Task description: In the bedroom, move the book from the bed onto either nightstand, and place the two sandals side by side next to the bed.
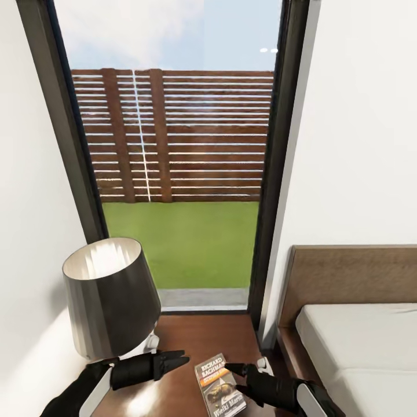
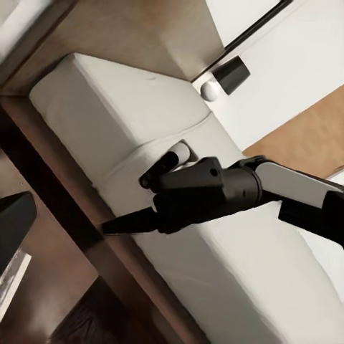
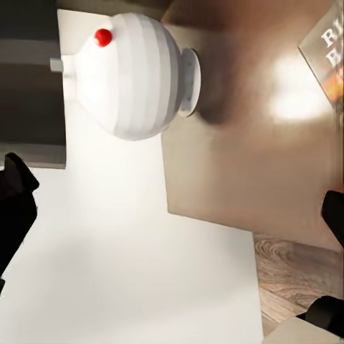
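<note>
Your book point(image 1: 219, 386) lies flat on the nightstand point(image 1: 202, 336) tabletop, between both grippers. The right gripper point(image 1: 231, 370) sits just beside it, jaws spread, holding nothing. The left gripper point(image 1: 179, 359) looks open. The lamp point(image 1: 110, 298) crowds the nightstand's left; the bed point(image 1: 359, 341) borders its right.

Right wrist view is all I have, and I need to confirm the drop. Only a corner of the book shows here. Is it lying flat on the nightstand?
Observer: Yes. The head view shows the book lying flat, cover up, on the nightstand, with the right pincer open beside it.
Operator: Where is the left pincer?
Observer: The left pincer is above the nightstand on the book's other side, beside the lamp shade.
</note>
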You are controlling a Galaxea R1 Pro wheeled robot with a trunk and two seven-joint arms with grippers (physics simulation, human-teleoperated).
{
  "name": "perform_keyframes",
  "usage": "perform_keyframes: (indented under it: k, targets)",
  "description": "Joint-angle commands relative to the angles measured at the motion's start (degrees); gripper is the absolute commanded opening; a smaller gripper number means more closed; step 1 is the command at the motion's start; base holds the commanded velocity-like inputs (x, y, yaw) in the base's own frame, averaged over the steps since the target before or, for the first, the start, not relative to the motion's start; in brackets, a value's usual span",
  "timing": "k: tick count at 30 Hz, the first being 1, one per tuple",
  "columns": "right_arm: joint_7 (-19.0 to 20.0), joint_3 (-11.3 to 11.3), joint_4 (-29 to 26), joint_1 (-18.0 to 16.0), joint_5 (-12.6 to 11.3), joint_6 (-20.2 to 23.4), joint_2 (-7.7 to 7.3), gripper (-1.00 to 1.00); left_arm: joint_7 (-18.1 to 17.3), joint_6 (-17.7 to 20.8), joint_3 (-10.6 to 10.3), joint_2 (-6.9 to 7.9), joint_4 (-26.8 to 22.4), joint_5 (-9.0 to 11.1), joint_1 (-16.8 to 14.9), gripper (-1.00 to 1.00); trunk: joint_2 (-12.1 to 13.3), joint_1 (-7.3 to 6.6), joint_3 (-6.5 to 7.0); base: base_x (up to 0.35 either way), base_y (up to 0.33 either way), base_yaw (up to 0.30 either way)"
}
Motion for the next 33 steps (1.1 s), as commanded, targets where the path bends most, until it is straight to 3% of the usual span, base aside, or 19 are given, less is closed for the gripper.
perform_keyframes:
  k: [1,2,4,7,9,13,17,22,27,31,33]
  targets:
    - [0.0,0.2,0.0,0.0,-0.2,0.1,-1.07,1.00,0.7,0.6,-0.3,-0.14,0.0,0.6,0.0,1.00,0.4,-0.23,0.12,0.000,0.000,0.000]
    - [0.0,0.3,0.0,0.0,-0.1,0.0,-1.66,1.00,1.0,0.5,-0.3,-0.22,0.0,0.6,0.0,1.00,0.8,-0.45,0.30,0.000,0.000,0.000]
    - [0.0,0.4,-0.3,0.1,0.4,-0.3,-4.38,1.00,1.7,0.4,-0.3,-0.45,0.6,0.5,0.0,1.00,1.6,-0.89,0.66,0.000,0.000,0.000]
    - [0.0,0.5,0.1,0.2,1.8,-3.3,-5.87,1.00,1.9,-0.2,-0.5,-0.59,3.4,0.3,0.0,1.00,2.8,-1.55,1.20,0.000,0.000,0.000]
    - [0.0,0.6,0.3,0.3,4.3,-6.8,-7.32,1.00,2.0,-1.4,-0.5,-1.10,5.4,0.2,0.0,1.00,3.6,-1.99,1.56,0.000,0.000,0.000]
    - [0.5,0.6,0.8,0.6,14.2,-18.6,-10.62,1.00,4.4,-7.0,-0.6,-2.74,11.7,0.0,0.0,1.00,5.2,-2.87,2.28,0.000,0.000,0.000]
    - [2.6,0.6,2.7,0.7,17.0,-21.7,-11.02,1.00,7.8,-9.9,-1.0,-2.96,15.9,-0.2,0.0,1.00,6.8,-3.75,3.00,0.000,0.000,0.000]
    - [9.8,0.7,8.0,0.7,17.8,-25.7,-11.10,1.00,8.9,-16.7,-2.4,-3.01,23.9,-0.3,0.0,1.00,8.8,-4.85,3.89,0.000,0.000,0.000]
    - [12.9,0.7,11.7,0.7,18.3,-27.7,-11.09,1.00,9.1,-21.1,-3.1,-3.02,28.1,-0.2,0.0,1.00,10.8,-5.94,4.79,0.000,0.000,0.000]
    - [13.4,0.7,14.4,0.7,20.9,-28.1,-11.11,1.00,9.8,-22.1,-3.2,-3.15,28.9,-0.1,0.0,1.00,12.4,-6.82,5.51,0.000,0.000,0.000]
    - [13.5,0.7,16.7,0.7,23.5,-28.3,-11.08,1.00,11.6,-22.2,-3.2,-3.33,29.5,-0.1,0.0,1.00,13.2,-7.26,5.87,0.000,0.000,0.000]
